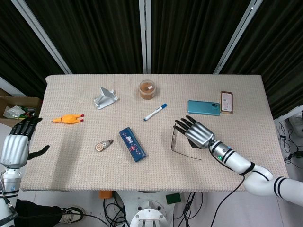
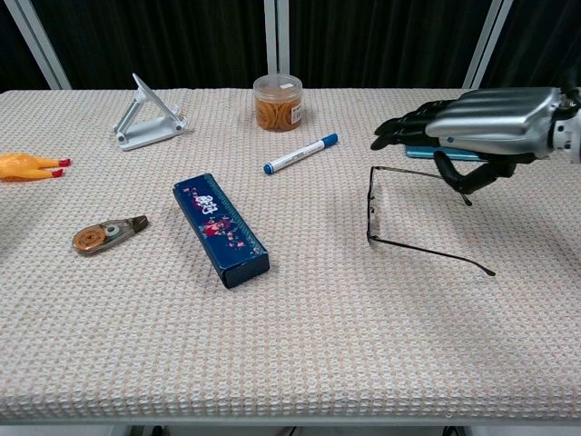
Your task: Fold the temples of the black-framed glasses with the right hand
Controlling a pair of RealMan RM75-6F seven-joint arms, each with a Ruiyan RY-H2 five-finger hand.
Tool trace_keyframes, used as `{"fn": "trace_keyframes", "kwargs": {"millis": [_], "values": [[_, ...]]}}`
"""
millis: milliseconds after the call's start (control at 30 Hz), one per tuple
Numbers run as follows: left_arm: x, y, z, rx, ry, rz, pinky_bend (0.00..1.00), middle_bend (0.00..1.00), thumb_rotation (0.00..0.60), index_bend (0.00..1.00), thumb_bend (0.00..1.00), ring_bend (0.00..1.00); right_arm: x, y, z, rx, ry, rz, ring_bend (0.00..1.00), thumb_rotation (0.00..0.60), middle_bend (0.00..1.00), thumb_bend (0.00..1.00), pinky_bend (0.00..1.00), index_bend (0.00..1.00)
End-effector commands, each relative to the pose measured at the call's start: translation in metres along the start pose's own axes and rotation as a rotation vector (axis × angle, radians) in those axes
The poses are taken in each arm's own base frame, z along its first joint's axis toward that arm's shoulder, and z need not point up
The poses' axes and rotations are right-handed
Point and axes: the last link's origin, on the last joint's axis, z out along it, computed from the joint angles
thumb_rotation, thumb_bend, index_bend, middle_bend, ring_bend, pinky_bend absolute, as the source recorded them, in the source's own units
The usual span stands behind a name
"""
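The black-framed glasses (image 1: 173, 140) lie right of the table's middle with both temples swung out toward the right. My right hand (image 1: 196, 133) hovers palm down over their far temple, fingers spread and holding nothing. In the chest view that hand (image 2: 477, 123) hangs just above the glasses (image 2: 427, 253), and its thumb (image 2: 458, 175) points down close to the far temple, which it partly hides. Whether it touches is unclear. My left hand (image 1: 17, 146) floats beyond the table's left edge, fingers apart, empty.
A blue pencil case (image 1: 132, 144) and a correction tape (image 1: 102, 145) lie left of the glasses. Farther back are a rubber chicken (image 1: 67, 118), a phone stand (image 1: 105, 97), a jar (image 1: 147, 89), a blue marker (image 1: 155, 112), a teal phone (image 1: 203, 107) and a small box (image 1: 226, 102).
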Motion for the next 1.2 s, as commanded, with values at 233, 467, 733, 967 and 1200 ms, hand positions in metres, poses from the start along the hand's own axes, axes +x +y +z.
{"fn": "trace_keyframes", "kwargs": {"millis": [233, 467, 733, 967, 1200], "values": [[0.004, -0.007, -0.003, 0.017, 0.007, -0.003, 0.23, 0.15, 0.600, 0.16, 0.01, 0.14, -0.011, -0.014, 0.031, 0.024, -0.016, 0.006, 0.00, 0.486, 0.06, 1.00, 0.00, 0.00], [0.002, -0.012, -0.005, 0.026, 0.002, -0.007, 0.23, 0.15, 0.600, 0.16, 0.02, 0.14, -0.018, -0.012, 0.038, 0.005, -0.057, -0.004, 0.00, 0.488, 0.16, 1.00, 0.00, 0.00], [0.003, -0.011, -0.005, 0.022, 0.001, -0.006, 0.23, 0.15, 0.600, 0.16, 0.01, 0.14, -0.021, -0.005, 0.030, -0.020, -0.095, -0.002, 0.00, 0.488, 0.23, 1.00, 0.00, 0.00], [0.002, -0.011, -0.006, 0.024, 0.000, -0.004, 0.23, 0.15, 0.600, 0.16, 0.01, 0.14, -0.022, 0.005, 0.013, -0.057, -0.115, -0.003, 0.00, 0.487, 0.26, 1.00, 0.00, 0.00], [0.002, -0.012, -0.007, 0.027, -0.002, -0.002, 0.23, 0.15, 0.600, 0.16, 0.01, 0.14, -0.027, 0.014, -0.009, -0.103, -0.137, -0.010, 0.00, 0.486, 0.27, 1.00, 0.00, 0.00]]}}
